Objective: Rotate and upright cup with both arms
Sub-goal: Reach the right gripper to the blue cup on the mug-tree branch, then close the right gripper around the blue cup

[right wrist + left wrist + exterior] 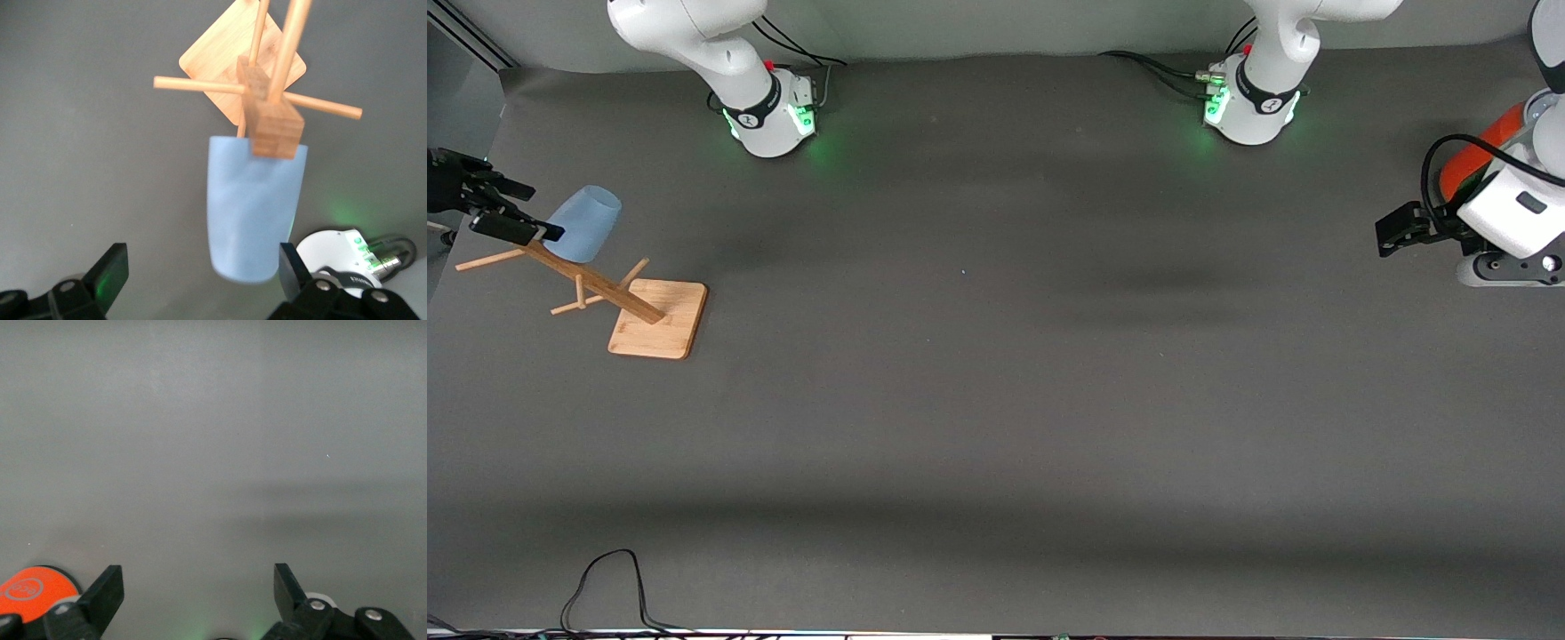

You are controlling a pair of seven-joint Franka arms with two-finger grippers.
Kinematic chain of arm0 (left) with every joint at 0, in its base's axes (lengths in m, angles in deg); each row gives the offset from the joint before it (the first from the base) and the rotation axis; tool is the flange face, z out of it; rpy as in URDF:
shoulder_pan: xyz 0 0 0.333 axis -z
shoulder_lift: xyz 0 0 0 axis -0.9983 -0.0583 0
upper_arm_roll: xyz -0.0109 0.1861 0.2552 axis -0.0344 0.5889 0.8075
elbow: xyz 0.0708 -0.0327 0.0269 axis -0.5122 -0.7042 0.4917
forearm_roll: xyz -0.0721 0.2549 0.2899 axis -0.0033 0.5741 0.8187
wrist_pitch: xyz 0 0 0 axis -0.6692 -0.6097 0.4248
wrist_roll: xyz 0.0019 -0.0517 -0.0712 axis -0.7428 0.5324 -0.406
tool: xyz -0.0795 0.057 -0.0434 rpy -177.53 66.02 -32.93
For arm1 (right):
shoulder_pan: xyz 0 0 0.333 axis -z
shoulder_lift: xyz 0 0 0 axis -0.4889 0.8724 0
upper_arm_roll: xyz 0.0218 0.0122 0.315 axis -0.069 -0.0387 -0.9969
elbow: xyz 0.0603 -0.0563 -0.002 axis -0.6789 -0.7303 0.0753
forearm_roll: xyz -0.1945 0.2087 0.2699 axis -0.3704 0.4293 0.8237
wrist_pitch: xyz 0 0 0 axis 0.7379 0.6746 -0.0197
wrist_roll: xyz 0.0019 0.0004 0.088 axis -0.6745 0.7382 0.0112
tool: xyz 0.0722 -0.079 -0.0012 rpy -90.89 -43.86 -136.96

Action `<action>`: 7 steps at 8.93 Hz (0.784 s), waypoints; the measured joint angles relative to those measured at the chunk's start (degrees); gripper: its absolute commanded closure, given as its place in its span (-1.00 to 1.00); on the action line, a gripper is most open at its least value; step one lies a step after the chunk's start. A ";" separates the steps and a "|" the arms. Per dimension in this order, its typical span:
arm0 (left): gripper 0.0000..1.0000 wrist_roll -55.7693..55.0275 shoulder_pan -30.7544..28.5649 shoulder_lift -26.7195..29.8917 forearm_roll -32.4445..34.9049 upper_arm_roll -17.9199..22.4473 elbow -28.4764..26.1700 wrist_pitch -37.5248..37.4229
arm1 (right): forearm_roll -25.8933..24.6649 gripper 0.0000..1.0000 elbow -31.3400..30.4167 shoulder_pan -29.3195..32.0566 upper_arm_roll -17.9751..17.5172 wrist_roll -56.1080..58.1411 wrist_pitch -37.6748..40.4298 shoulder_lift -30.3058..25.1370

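The pale blue cup (585,224) hangs tilted on a peg of a wooden rack (596,284) at the right arm's end of the table. In the right wrist view the cup (250,213) has its rim at the rack's post (270,120) and its narrower base toward the camera. My right gripper (525,212) is open beside the cup. In its wrist view the gripper (200,267) has the cup's base just ahead of the fingertips, close to one finger (293,273), not gripped. My left gripper (1392,233) waits open and empty at the left arm's end, also seen in its wrist view (198,587).
The rack stands on a square wooden base (660,318). A red-orange part of the left arm sits by the left gripper and shows in the left wrist view (30,587). The arm bases (769,116) (1249,107) stand along the table's edge. A black cable (605,587) lies near the front camera.
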 measured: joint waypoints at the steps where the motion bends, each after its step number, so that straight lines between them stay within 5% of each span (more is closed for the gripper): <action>1: -1.00 0.00 0.00 0.00 0.00 -0.01 0.00 -0.01 | -0.05 -1.00 -2.61 0.00 0.34 0.00 -2.76 -0.73; 7: -1.00 0.00 0.01 0.00 0.00 -0.04 0.00 -0.01 | -0.20 -1.00 -7.23 -0.08 3.75 0.84 -4.96 -0.83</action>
